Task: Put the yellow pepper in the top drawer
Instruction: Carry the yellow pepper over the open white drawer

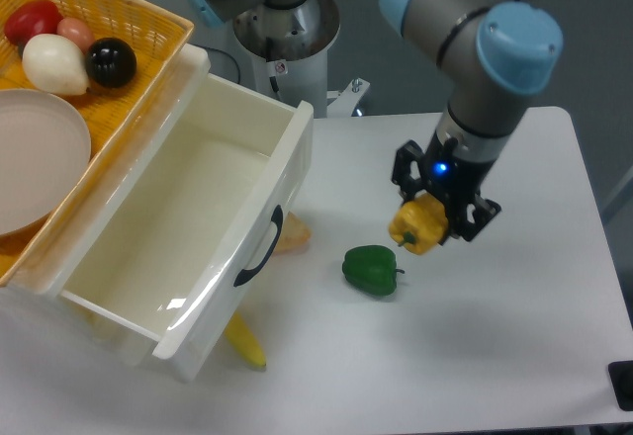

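Over on the far left we've got a yellow woven basket [148,15] sitting up on top of the drawer unit, and it's pretty loaded: a red round thing [32,20], a small pinkish one [75,31], a white egg-shaped piece [54,64] and a glossy black ball [111,61], plus a pale plate [35,158] lower down. Right below and beside it we see the top drawer [282,173] pulled wide open, white walls, dark curved handle on the front, nothing inside that we can make out. A long slim yellow item [245,344] pokes out from under its front corner, and something pale tan [290,237] peeks out by the handle. Moving right, the green pepper [371,269] lies on the white table [495,356]. Just beside and above it, the gripper [427,219] is pinching the yellow pepper [415,225], held off the tabletop, well apart from the drawer.
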`<control>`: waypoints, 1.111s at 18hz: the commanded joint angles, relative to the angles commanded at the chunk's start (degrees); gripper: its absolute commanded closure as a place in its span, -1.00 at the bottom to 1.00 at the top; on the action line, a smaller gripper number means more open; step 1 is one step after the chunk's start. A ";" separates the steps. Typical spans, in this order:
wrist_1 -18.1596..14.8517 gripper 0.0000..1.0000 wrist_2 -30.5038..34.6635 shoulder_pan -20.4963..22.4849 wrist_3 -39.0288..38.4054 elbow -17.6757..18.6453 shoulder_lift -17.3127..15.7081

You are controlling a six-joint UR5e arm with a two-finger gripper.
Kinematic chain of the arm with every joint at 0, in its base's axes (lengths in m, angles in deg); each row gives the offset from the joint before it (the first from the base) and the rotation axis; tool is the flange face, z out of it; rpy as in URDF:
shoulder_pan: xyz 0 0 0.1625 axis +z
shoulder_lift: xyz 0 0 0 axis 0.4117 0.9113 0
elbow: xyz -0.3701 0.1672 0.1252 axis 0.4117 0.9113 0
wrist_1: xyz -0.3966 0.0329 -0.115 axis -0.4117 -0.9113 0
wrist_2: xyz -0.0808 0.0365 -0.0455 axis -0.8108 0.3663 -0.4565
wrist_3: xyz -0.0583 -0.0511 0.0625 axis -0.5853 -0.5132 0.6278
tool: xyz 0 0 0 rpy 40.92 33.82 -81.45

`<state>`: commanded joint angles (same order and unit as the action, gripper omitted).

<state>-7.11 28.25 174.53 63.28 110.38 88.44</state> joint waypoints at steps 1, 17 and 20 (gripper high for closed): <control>0.00 -0.03 -0.44 -0.88 -2.19 0.62 -0.97; -0.35 -0.04 -7.65 -17.59 -22.52 5.37 -12.75; -0.09 -0.04 -7.56 -17.59 -22.52 6.15 -12.31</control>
<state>-7.21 20.69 156.94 40.77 116.53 76.12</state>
